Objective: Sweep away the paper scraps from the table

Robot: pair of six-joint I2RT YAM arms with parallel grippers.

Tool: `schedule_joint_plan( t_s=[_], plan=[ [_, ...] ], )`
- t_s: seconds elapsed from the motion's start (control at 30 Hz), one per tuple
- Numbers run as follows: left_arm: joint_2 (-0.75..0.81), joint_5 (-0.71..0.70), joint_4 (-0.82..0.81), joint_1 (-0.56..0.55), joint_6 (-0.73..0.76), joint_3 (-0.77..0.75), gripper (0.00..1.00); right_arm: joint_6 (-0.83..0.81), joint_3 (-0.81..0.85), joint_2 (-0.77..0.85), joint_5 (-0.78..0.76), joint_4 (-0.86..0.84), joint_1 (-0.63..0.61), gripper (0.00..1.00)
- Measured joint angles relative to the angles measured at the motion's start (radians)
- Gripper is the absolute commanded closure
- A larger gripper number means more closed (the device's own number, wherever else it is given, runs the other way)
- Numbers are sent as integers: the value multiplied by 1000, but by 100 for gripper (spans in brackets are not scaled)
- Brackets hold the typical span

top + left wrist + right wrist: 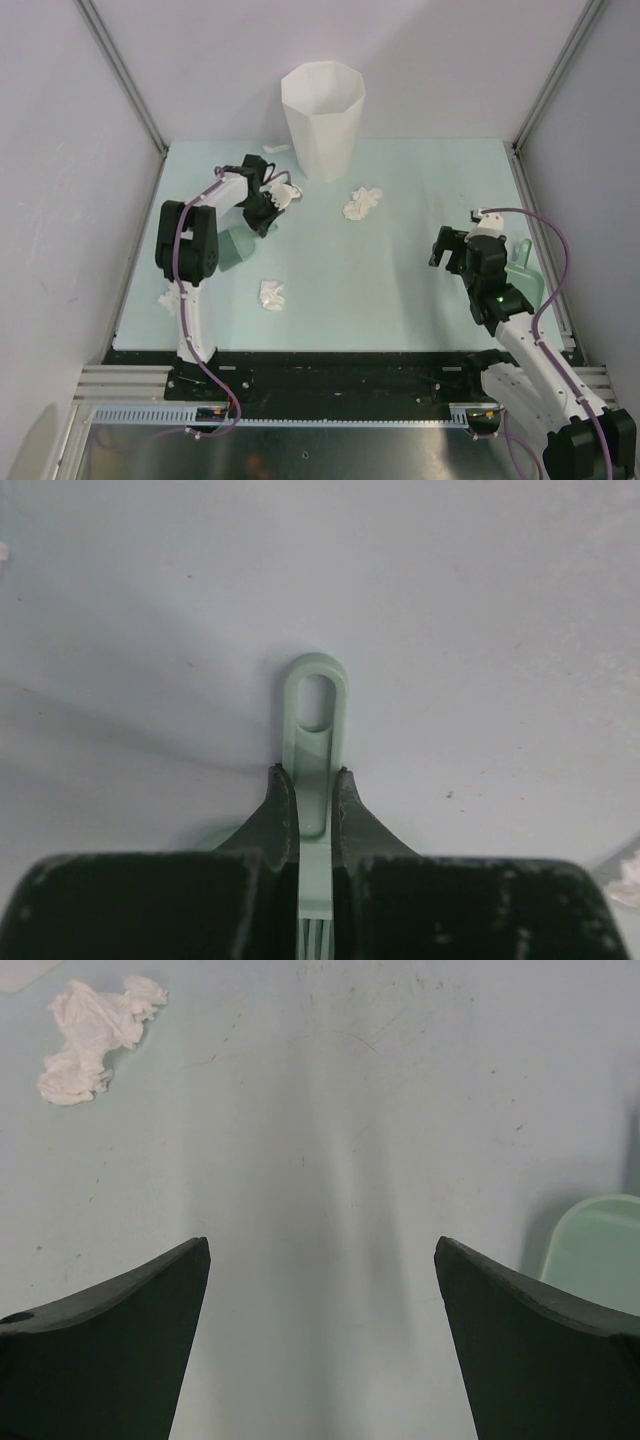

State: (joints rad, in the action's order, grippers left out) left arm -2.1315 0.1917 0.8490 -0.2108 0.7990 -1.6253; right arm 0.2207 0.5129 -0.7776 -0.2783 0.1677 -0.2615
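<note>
We judge the crumpled white paper wads [362,203] feather-light, soft and springy. They are best pushed from behind with bristles, not gripped (a hard flick may scatter them). They lie well apart on the pale mint-green surface [420,290]; we count four for certain, with perhaps a fifth beside the left pincer [312,775], which is clenched on the pale green loop-ended brush handle [316,730]. The right pincer [322,1245] gapes, holding nothing, near the one green dustpan [598,1250]. One tall white faceted bin [322,115] stands behind.
</note>
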Motion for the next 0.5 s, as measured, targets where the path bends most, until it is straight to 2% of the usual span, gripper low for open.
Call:
schedule_joint_plan(
  t_s=[0.27,0.4,0.5],
  plan=[
    [83,114,27,2,-189,-82,100,69,0,18,77,-51,-60,1],
    [196,151,18,0,-302,-128,100,116,7,-50,134,-223,-212,0],
    [282,182,-2,-3,-393,-138,100,135,60,-204,142,-391,-388,0]
  ],
)
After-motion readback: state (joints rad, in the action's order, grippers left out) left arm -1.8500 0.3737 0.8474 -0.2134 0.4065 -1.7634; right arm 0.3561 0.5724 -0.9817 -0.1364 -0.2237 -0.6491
